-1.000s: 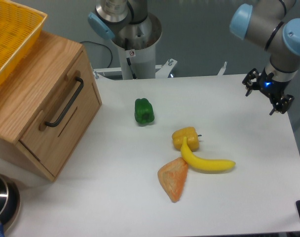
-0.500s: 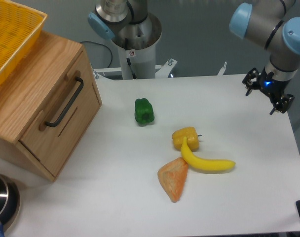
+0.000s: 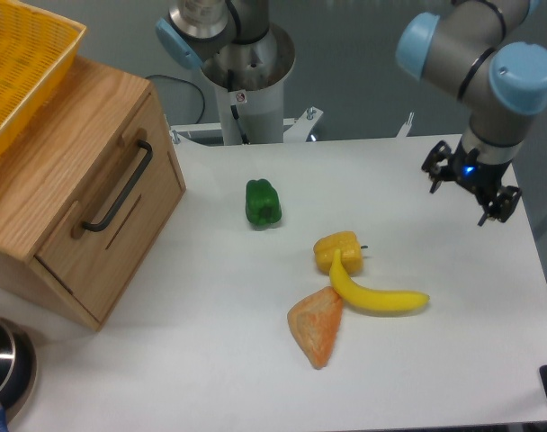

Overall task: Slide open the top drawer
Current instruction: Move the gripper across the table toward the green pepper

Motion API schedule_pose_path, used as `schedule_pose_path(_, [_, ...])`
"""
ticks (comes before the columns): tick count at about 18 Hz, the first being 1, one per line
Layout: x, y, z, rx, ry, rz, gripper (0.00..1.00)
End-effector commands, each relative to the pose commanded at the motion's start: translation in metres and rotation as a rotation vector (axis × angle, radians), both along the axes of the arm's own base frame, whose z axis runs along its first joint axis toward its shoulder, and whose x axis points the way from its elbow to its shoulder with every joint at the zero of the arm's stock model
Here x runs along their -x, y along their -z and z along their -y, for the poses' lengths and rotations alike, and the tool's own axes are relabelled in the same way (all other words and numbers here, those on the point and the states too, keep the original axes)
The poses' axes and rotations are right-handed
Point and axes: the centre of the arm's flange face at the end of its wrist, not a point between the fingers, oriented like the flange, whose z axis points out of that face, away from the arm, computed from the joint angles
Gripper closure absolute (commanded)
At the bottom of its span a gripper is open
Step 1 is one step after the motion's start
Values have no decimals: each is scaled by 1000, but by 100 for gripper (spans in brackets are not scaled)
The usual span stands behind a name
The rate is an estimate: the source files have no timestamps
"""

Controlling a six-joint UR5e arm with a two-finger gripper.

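While the top drawer [image 3: 112,216] sits closed at the table's left edge, its black bar handle [image 3: 119,186] runs diagonally from upper right to lower left, so you'll want the fingers crossing that axis. Your gripper [image 3: 471,184] hangs well apart at far right, fingers spread, holding nothing. One arm, so no choice there. The drawer lies leftward across the whole table. Between them: one green pepper [image 3: 263,202], one yellow pepper [image 3: 338,249], one banana [image 3: 374,294], one orange wedge [image 3: 317,328].

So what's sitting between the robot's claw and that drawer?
In the camera view, mainly a green pepper on the white table, between gripper and drawer.
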Motion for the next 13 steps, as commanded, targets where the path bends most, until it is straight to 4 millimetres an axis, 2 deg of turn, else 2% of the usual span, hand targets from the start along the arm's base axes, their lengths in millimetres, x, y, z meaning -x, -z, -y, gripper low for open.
schedule_pose_path(3, [-12,-6,-16,-5,20,-8,0])
schedule_pose_path(5, [-18,-10,-18,-3,26,-7,0])
schedule_pose_path(10, [-58,-12,-48,-37,-9,51,0])
schedule_pose_path(11, [-68,-15,-50,-66,-9,62,0])
schedule_pose_path(13, [-76,-14,-52,-78,-3,79,0])
